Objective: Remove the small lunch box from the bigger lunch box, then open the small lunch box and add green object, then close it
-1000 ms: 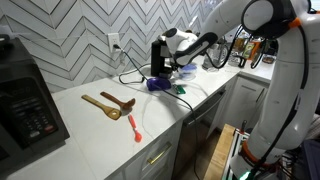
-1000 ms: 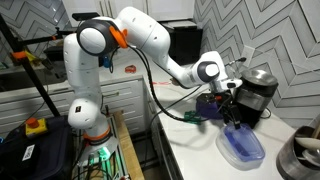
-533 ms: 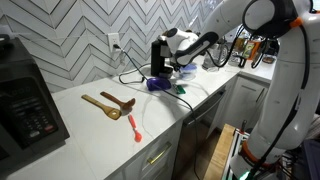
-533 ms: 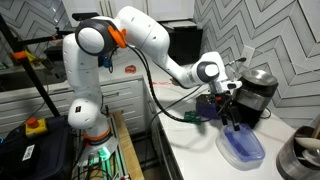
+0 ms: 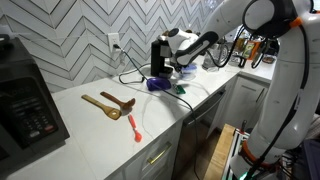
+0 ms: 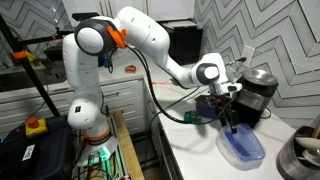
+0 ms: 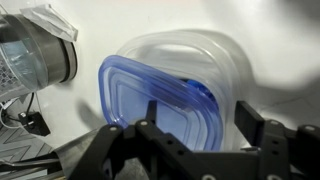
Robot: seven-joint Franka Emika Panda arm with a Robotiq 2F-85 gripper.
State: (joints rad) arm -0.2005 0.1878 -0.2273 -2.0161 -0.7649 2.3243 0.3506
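In the wrist view the small lunch box, blue and translucent with its lid on, sits nested inside the bigger lunch box [image 7: 228,55], whose paler rim shows around it. My gripper [image 7: 200,122] is open just above them, its jaws straddling the small box's near right edge without touching it. In an exterior view the gripper [image 6: 229,120] hangs over the violet-blue container [image 6: 243,149] on the counter. The green object [image 6: 190,117] lies on the counter beside it and also shows in an exterior view [image 5: 180,90].
Wooden spoons [image 5: 108,105] and a small red item [image 5: 134,128] lie mid-counter. A black appliance [image 5: 25,105] stands at the counter's end. A dark kettle [image 6: 258,90] and a metal pot [image 6: 300,155] stand near the lunch box. A clear container [image 7: 35,50] stands beside them.
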